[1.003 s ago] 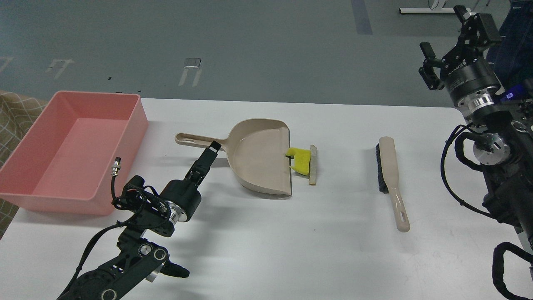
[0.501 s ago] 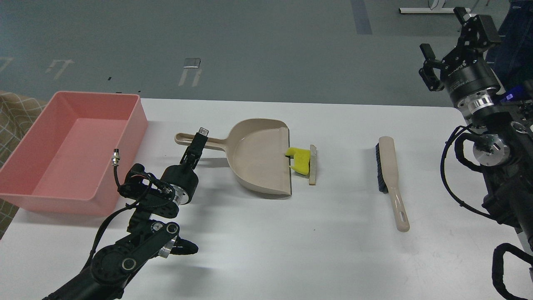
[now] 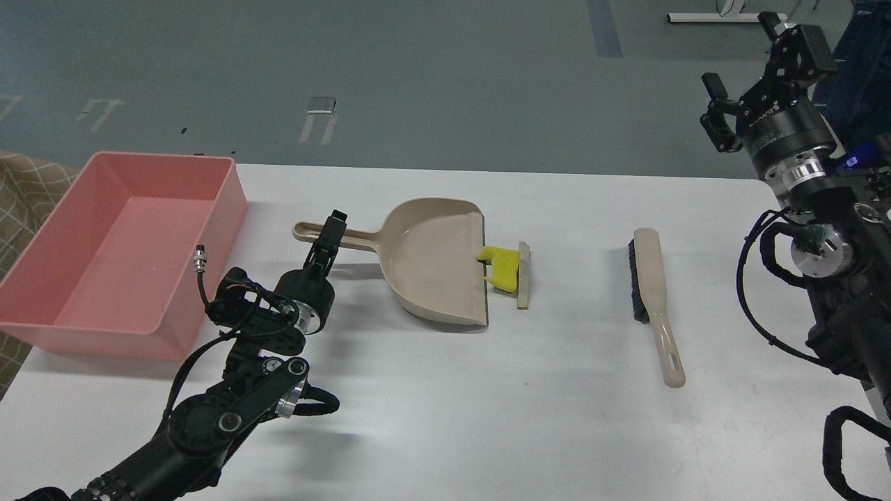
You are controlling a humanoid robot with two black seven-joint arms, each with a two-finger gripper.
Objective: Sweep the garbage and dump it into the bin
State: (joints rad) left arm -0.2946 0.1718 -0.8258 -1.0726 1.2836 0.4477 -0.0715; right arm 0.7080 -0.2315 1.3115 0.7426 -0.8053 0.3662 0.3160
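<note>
The left gripper (image 3: 333, 226) sits over the dustpan (image 3: 431, 261) handle; its jaw state is unclear. The right gripper (image 3: 759, 83) hangs wide open, far right. Garbage (image 3: 511, 270) lies at the dustpan's lip.

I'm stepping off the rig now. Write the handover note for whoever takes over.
Left hand: over the dustpan handle; too end-on to tell open from shut, or whether it grips.
Right hand: raised off the table's right side, open, holding nothing.
Things: the garbage, a yellow piece and a pale slice, lies at the dustpan lip, not inside. Brush lies untouched to the right. Bin sits far left, nothing in it.
Done: nothing swept.
Left: grip dustpan, take brush, sweep scraps in, dump into bin.
</note>
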